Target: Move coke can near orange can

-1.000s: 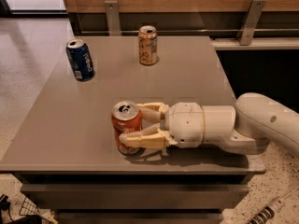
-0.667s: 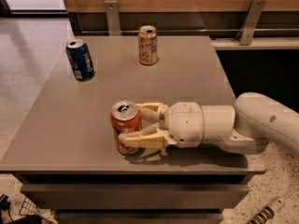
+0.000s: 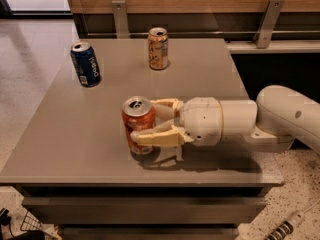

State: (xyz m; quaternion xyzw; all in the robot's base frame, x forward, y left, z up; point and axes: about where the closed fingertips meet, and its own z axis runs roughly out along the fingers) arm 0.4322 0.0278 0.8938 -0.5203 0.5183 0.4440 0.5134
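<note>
The coke can (image 3: pixel 138 125), red-orange with a silver top, stands upright near the front middle of the grey table (image 3: pixel 200 74). My gripper (image 3: pixel 145 120) reaches in from the right and is shut on the coke can, one cream finger (image 3: pixel 167 104) behind it and the other in front of it. The orange can (image 3: pixel 158 48), pale orange-tan with cream patches, stands upright at the back middle of the table, well beyond the coke can. I cannot tell whether the coke can rests on the table or hangs just above it.
A dark blue can (image 3: pixel 85 63) stands at the back left of the table. A wooden wall with metal brackets (image 3: pixel 120 17) runs behind the table. The table's front edge lies just in front of the gripper. A speckled floor (image 3: pixel 30 59) lies to the left.
The gripper and the coke can in it have shifted a little up in the view, toward the back of the table. The orange can and the blue can have not moved.
</note>
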